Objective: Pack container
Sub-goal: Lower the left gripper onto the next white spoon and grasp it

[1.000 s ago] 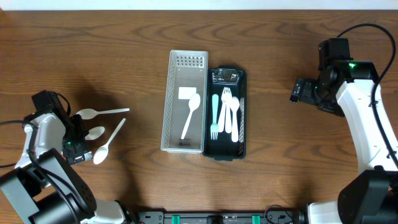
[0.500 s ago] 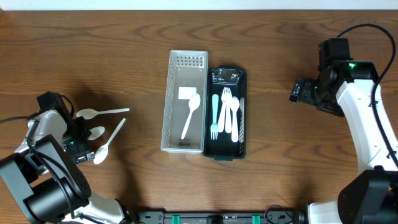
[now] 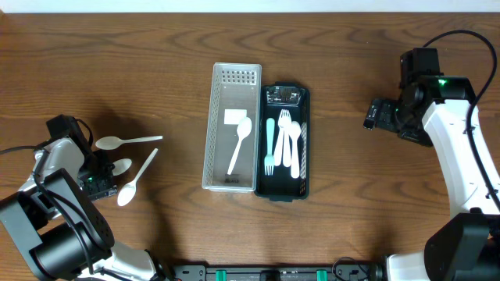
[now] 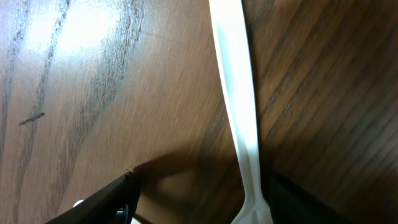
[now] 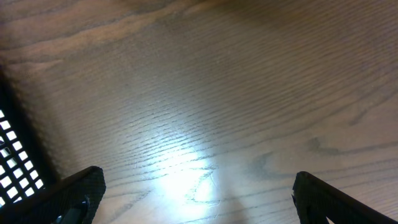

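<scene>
Wooden table [image 3: 156,62] fills the overhead view. My right arm [image 3: 461,164] is out on the right side, well apart from the trays. My left arm [image 3: 55,168] is low at the left edge. Mid-table is a white basket [image 3: 212,133] with a perforated far end, its long side touching the black container [image 3: 306,144] on its right. The basket holds one white spoon [image 3: 239,144] lying diagonally, bowl just beside a white square label [image 3: 233,117]. The black container holds a teal fork [image 3: 269,144] and white forks [image 3: 285,144] lengthwise, side by side; there are more white pieces along its right wall, kind unclear. Three loose spoons lie on bare wood at left, well apart from both trays and near my left wrist: top spoon [image 3: 109,143] with its handle pointing right, middle spoon [image 3: 121,165] with only the bowl showing, lower spoon [image 3: 125,195] lying diagonally. Left pincer [image 4: 199,199]: jaws apart, straddling a white spoon handle [image 4: 239,106] that lies flat on the wood. The handle sits just beside one finger [image 4: 305,208], and wood shows between it and the other finger [image 4: 106,208], so it is not clamped. It is the middle one of the three spoons. Right pincer [image 5: 199,202]: jaws wide apart with nothing between, hovering over bare wood, with a bit of black mesh [image 5: 12,149] at the left edge of its wrist view.
</scene>
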Robot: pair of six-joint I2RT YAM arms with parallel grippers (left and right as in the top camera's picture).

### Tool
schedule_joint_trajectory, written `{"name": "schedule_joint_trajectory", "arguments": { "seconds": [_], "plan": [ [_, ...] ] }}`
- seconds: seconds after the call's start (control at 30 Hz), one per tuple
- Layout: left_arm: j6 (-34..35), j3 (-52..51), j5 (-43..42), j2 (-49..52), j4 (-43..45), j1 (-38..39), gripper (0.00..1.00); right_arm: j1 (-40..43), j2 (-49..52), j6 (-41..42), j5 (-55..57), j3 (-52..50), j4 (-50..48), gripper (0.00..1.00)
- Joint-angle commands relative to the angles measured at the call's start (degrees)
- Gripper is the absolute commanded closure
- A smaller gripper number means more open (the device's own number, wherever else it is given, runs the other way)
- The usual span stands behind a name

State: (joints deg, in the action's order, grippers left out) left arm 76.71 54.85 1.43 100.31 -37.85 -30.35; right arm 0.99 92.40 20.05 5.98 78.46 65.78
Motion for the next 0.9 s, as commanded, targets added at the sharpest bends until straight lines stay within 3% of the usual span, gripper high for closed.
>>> {"name": "schedule_joint_trajectory", "arguments": {
  "seconds": [0.0, 0.1, 0.23, 0.4, 0.57, 0.87],
  "plan": [
    [0.5, -0.2, 0.6, 0.5, -0.2, -0.3, 0.32, 0.1, -0.5, -0.9, -0.2, 0.2, 0.3, 0.01],
    [0.5, -0.2, 1.2, 0.6, -0.2, -0.3, 0.38, 0.1, -0.5, -0.9, -0.2, 0.2, 0.5, 0.01],
    [0.2, -0.2, 1.1, 1.3, 0.8, -0.3, 0.54, 0.1, -0.5, -0.9, -0.2, 0.2, 0.6, 0.01],
    [-0.1, -0.2, 1.1, 2.8, 0.9, -0.3, 0.59, 0.1, -0.5, -0.9, -0.2, 0.2, 0.9, 0.01],
    [-0.1, -0.2, 1.1, 3.5, 1.0, -0.3, 0.71, 0.1, -0.5, -0.9, -0.2, 0.2, 1.0, 0.01],
    [-0.1, -0.2, -1.4, 3.5, 1.1, -0.3, 0.8, 0.1, -0.5, -0.9, -0.2, 0.2, 1.5, 0.01]
  ]
}}
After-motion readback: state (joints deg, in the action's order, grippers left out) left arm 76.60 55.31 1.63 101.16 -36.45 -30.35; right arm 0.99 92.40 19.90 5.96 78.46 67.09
